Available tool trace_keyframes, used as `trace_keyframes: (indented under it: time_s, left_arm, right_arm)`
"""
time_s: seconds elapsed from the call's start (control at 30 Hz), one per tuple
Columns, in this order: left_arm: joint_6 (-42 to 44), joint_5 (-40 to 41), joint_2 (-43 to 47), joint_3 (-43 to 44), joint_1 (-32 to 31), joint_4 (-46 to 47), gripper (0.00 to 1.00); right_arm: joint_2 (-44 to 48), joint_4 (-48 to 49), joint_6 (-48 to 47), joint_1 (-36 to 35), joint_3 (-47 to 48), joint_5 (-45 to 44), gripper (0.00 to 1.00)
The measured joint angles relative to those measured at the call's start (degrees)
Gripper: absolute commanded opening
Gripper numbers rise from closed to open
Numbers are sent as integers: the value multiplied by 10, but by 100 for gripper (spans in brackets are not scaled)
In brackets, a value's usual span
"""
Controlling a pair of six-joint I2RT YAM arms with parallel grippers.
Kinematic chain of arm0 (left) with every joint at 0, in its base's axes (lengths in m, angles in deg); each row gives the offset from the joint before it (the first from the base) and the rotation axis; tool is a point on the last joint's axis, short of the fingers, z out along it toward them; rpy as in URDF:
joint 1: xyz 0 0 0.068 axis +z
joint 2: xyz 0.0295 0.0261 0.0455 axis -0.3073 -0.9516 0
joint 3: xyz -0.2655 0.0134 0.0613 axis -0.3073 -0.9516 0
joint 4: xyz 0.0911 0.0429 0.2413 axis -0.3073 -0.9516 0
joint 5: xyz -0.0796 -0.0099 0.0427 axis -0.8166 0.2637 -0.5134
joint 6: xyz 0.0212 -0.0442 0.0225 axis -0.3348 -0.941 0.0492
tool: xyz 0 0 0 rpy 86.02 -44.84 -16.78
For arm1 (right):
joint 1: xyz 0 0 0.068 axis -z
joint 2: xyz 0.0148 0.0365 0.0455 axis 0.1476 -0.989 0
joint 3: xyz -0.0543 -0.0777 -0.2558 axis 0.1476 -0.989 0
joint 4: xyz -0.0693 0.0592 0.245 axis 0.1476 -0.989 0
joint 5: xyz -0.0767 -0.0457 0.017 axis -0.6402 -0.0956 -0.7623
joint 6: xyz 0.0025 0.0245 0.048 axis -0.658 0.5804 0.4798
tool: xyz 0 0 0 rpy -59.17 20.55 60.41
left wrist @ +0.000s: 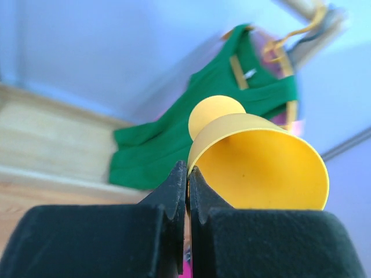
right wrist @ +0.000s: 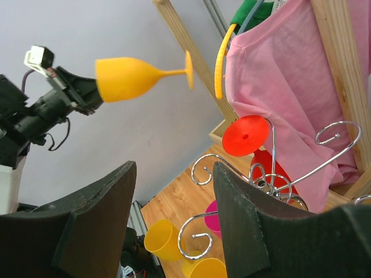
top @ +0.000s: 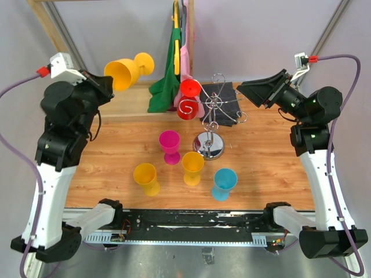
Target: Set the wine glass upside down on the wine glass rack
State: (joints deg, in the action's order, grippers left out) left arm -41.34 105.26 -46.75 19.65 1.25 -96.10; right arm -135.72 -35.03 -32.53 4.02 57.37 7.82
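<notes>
My left gripper (top: 108,87) is shut on the rim of a yellow wine glass (top: 124,73) and holds it sideways, high above the table's far left, foot (top: 145,61) pointing right. The left wrist view shows the fingers pinching the rim (left wrist: 187,171) of the glass (left wrist: 261,168). The chrome wine glass rack (top: 210,143) stands at centre back, right of the held glass. A red wine glass (top: 189,97) hangs upside down on it. My right gripper (top: 255,91) is open and empty, right of the rack; its view (right wrist: 174,174) shows the rack's spiral loops (right wrist: 200,237) and the held glass (right wrist: 127,78).
Upright on the table stand a magenta glass (top: 170,145), an orange-yellow one (top: 192,167), a yellow one (top: 146,178) and a blue one (top: 224,182). Green (top: 167,81) and pink (right wrist: 278,69) garments hang behind the rack on a wooden frame (top: 49,26).
</notes>
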Motion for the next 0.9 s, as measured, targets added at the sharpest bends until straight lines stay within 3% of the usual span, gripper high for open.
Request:
trace_keyframes:
  time_s: [0.27, 0.53, 0.73, 0.9]
  left_arm:
    - [-63, -169, 16, -5, 0, 153, 0]
    - [-198, -381, -89, -11, 0, 331, 0]
    - [-356, -494, -141, -89, 23, 482, 0]
    - [-547, -562, -187, -153, 61, 715, 0]
  right_arm:
    - [0, -4, 0, 0, 0, 0, 57]
    - [-1, -22, -14, 0, 2, 11, 58]
    - [-13, -6, -13, 0, 5, 28, 58]
    - [-44, 77, 41, 0, 9, 44, 58]
